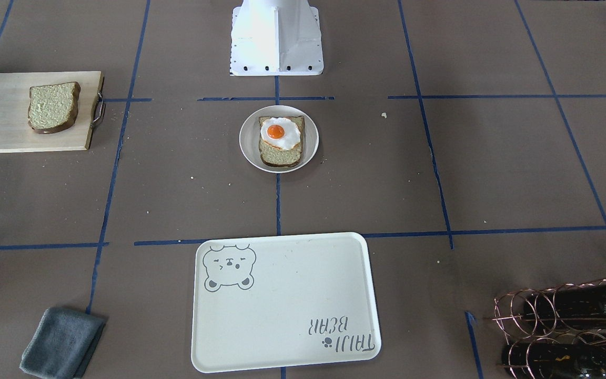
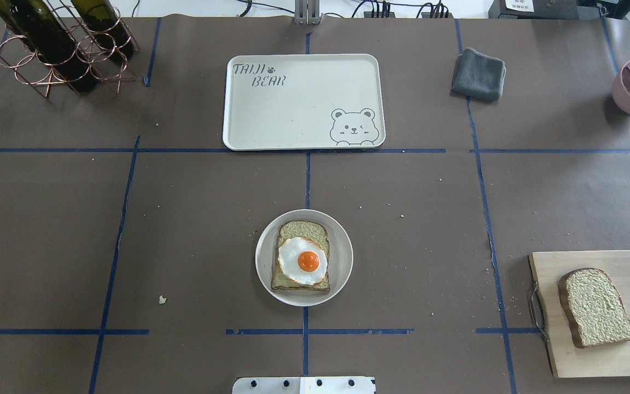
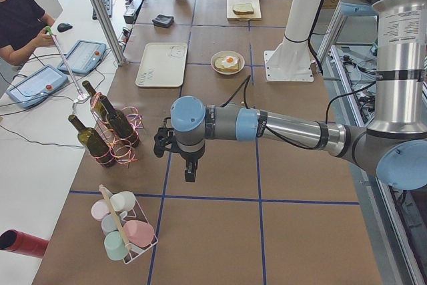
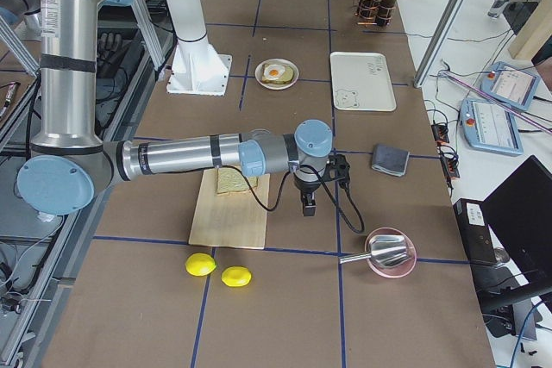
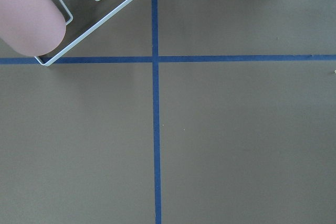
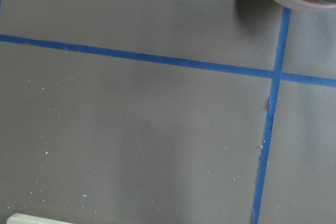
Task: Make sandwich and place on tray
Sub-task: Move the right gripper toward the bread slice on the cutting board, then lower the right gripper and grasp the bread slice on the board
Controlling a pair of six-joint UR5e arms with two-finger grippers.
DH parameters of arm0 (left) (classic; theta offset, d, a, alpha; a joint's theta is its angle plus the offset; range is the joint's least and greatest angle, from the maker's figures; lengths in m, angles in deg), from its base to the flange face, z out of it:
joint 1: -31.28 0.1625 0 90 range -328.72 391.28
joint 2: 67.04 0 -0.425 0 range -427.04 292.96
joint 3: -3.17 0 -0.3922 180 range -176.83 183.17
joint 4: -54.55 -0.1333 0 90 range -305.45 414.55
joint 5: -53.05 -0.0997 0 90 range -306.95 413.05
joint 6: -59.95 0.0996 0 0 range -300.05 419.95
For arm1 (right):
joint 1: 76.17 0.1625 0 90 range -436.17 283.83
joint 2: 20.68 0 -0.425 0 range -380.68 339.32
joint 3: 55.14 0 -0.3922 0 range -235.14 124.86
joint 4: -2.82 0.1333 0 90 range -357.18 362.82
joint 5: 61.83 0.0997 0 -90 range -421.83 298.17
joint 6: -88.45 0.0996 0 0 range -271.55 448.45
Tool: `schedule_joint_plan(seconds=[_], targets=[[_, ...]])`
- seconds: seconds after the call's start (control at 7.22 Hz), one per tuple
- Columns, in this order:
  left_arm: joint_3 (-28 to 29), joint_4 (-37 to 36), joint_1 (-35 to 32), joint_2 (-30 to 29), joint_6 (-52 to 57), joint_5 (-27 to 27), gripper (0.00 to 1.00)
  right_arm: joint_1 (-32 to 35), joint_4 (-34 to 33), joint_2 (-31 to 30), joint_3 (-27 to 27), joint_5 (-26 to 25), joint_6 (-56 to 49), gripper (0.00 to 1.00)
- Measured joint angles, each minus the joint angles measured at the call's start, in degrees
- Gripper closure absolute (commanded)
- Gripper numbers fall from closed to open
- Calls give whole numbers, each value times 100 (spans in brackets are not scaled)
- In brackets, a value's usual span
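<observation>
Sandwich [image 2: 301, 262] lies open-faced; left end effector [image 3: 191, 173] and right end effector [image 4: 307, 206] point down.

Brown paper [image 2: 184, 219] covers the table, matt and flat, and smooth blue tape [image 2: 308, 180] runs across it in lines. At the far side, the tray [image 2: 293, 109] looks like cream plastic, smooth with a dull sheen. In the centre, the white plate [image 2: 342, 257] is smooth and faintly glossy. On it the bread slice [image 2: 301, 230] shows a rough, porous crumb, and the egg [image 2: 293, 257] gleams, its yolk [image 2: 308, 261] shiny. On the right, the second slice [image 2: 596, 306] is just as coarse, lying on a matt pale wood cutting board [image 2: 621, 361] with a metal handle [image 2: 536, 312]. Far right, a grey cloth [image 2: 479, 74], soft and matt. Far left, a bright copper wire rack [image 2: 19, 60] and glossy dark glass bottles [image 2: 47, 41]
</observation>
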Motion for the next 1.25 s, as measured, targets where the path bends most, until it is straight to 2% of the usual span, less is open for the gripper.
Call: schedule_joint_plan(seconds=[0.42, 0.69, 0.97, 1.11, 1.25], targets=[[-76, 72, 23, 21, 40, 54, 0, -377, 42, -150, 347, 225, 425, 0], [-79, 337, 28, 26, 41, 190, 0, -1101, 303, -408, 926, 246, 1611, 0], [-55, 572, 31, 34, 0, 368, 0, -1883, 1885, -1024, 1071, -87, 2637, 0], [-38, 620, 28, 39, -8, 391, 0, -2204, 2420, -1290, 1068, -243, 2809, 0], [-28, 638, 26, 45, -11, 405, 0, -2448, 2658, -1455, 1058, -313, 2910, 0]])
